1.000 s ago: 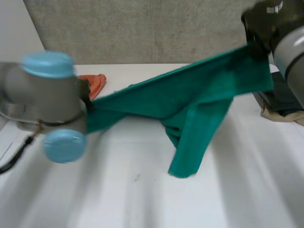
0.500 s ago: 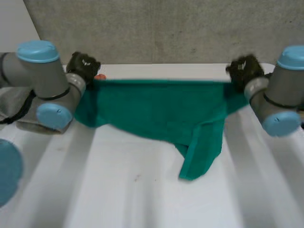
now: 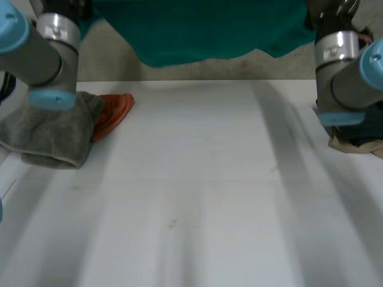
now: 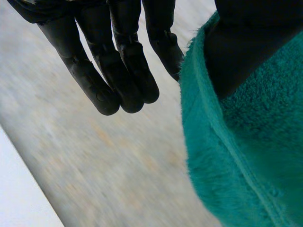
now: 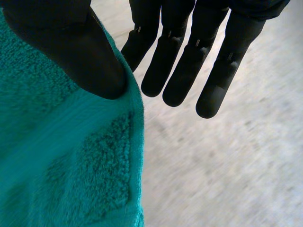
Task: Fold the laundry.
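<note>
Head camera looks down across the table [image 3: 197, 191]; both wrist cameras view the same green towel [image 3: 209, 30] close up

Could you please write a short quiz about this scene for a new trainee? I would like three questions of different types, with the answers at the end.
1. True or false: the green towel lies flat on the white table.
2. Which thing touches the orange cloth? A) the grey cloth; B) a blue sock; C) a white shirt.
3. Fill in: the left hand and the right hand each pinch the green towel near its edge with the ____.

Key: 1 false, it hangs in the air between both hands. 2 A. 3 thumb.
</note>
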You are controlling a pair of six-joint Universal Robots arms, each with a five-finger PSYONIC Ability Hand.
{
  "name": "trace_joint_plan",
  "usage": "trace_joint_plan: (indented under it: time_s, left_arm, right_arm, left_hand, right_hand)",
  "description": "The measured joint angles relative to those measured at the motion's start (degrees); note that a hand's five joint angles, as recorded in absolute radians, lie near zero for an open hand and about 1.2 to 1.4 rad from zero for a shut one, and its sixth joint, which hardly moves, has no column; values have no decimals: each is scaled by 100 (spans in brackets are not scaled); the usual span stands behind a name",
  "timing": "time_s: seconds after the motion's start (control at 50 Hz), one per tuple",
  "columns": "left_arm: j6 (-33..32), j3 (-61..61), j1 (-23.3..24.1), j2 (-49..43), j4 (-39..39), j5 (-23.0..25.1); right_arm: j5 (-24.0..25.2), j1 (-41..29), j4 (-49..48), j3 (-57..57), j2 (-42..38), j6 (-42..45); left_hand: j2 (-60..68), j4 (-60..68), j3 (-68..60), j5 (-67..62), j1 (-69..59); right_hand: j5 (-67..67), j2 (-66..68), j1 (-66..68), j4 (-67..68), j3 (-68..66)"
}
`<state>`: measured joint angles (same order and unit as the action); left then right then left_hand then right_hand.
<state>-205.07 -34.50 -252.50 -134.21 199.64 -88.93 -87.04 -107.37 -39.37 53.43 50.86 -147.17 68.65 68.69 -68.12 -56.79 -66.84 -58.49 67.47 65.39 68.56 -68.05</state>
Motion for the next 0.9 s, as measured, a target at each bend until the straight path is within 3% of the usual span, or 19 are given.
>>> trace_joint_plan:
  time_s: [0.24,0.4,0.52,0.56,0.7,0.74,0.78,0.9]
  left_arm:
    - [-115,-2246,-36,210,-379,149]
    - [-880,-3546,84,406,-774,154]
    - [-1327,-3809,64,459,-758,156]
    - [-1366,-3807,61,475,-747,159]
    - [-1276,-3702,60,528,-740,151]
    - [-1226,-3656,57,538,-745,146]
    - [-1170,-3600,54,538,-771,143]
    - [-1135,-3553,71,517,-924,135]
  right_arm:
    - [223,225,688,1702,-27,-60]
    - [436,472,1572,2226,-303,-318]
    - [453,676,2021,1936,-592,-707]
    - [429,743,2205,1725,-729,-888]
    - [354,927,3035,997,-1140,-1341]
    - [348,981,3376,779,-1256,-1442]
    - [361,1053,3759,579,-1348,-1538]
    - [471,1177,4076,565,-1200,-1616]
  left_hand:
    - [0,0,0,0,0]
    - [0,0,0,0,0]
    - [0,0,0,0,0]
    - [0,0,0,0,0]
    - [0,0,0,0,0]
    - [0,0,0,0,0]
    - [0,0,0,0,0]
    - [0,0,0,0,0]
  right_hand:
    - [0,0,0,0,0]
    - [0,0,0,0,0]
    - [806,-769,-513,-844,811]
    - [1575,-1496,-1298,-1567,1529]
    - [2582,-2379,-2175,-2509,2421]
    - [2296,-2152,-1892,-2260,2207]
    - [677,-443,-214,-610,549]
    - [323,14,-20,-6,11]
